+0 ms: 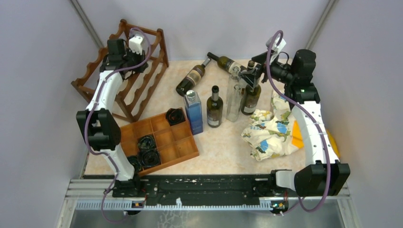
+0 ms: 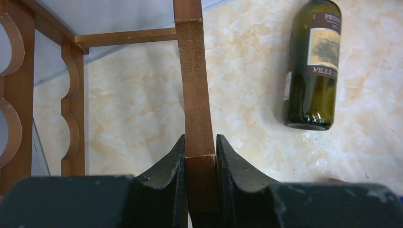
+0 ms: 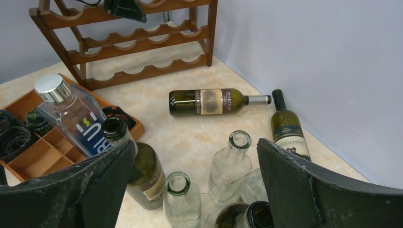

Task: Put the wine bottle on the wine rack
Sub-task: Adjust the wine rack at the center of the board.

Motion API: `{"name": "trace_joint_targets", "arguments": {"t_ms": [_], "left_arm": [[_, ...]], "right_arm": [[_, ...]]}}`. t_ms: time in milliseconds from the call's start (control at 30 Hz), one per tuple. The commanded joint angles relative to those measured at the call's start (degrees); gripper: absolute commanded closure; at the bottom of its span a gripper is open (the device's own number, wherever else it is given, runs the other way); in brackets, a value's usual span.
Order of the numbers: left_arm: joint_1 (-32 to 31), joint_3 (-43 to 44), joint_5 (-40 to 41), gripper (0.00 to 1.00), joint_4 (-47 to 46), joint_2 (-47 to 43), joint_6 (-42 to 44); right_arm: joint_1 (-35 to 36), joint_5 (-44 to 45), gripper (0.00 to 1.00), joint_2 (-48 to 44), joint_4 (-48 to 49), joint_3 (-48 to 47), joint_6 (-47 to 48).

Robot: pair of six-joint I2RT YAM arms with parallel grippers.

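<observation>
The dark reddish-brown wine rack stands at the back left, with no bottles on it. My left gripper is shut on one of its scalloped rails, the jaws pinching the wood on both sides. My right gripper is open and empty above a cluster of upright bottles: a dark green wine bottle, two clear ones and a dark bottle mouth. Two green wine bottles lie on the table, one nearer the rack and one by the back wall.
A blue square bottle stands beside an orange-brown compartment tray holding black round parts. A patterned cloth lies crumpled at the right over something orange. Walls close in on the left, back and right.
</observation>
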State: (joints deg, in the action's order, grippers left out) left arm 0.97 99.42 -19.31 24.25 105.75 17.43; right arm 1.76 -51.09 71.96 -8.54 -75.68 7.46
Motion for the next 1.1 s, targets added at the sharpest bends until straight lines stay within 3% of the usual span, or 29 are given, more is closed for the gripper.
{"name": "trace_joint_targets", "arguments": {"t_ms": [0, 600, 733, 900, 1067], "left_arm": [[-2.8, -2.2, -19.7, 1.00, 4.3, -4.9, 10.8], [-3.0, -1.1, -33.0, 1.00, 11.8, -3.8, 16.2], [-3.0, -1.2, -31.7, 0.97, 10.5, -2.9, 15.4], [-3.0, -1.7, -26.2, 0.62, 5.8, -3.3, 11.3], [-3.1, -5.4, -21.4, 0.35, -3.7, -7.1, 3.1]], "right_arm": [[0.4, -0.9, 0.02, -1.9, 3.2, 0.4, -1.0], [0.4, -1.4, 0.02, -4.2, 2.7, 2.0, -1.5], [0.4, -1.7, 0.02, -4.6, 2.6, 2.1, -1.7], [0.4, -1.8, 0.02, -4.9, 2.2, 2.3, -1.7], [0.4, -1.9, 0.02, -4.8, 1.9, 2.3, -1.5]]}}
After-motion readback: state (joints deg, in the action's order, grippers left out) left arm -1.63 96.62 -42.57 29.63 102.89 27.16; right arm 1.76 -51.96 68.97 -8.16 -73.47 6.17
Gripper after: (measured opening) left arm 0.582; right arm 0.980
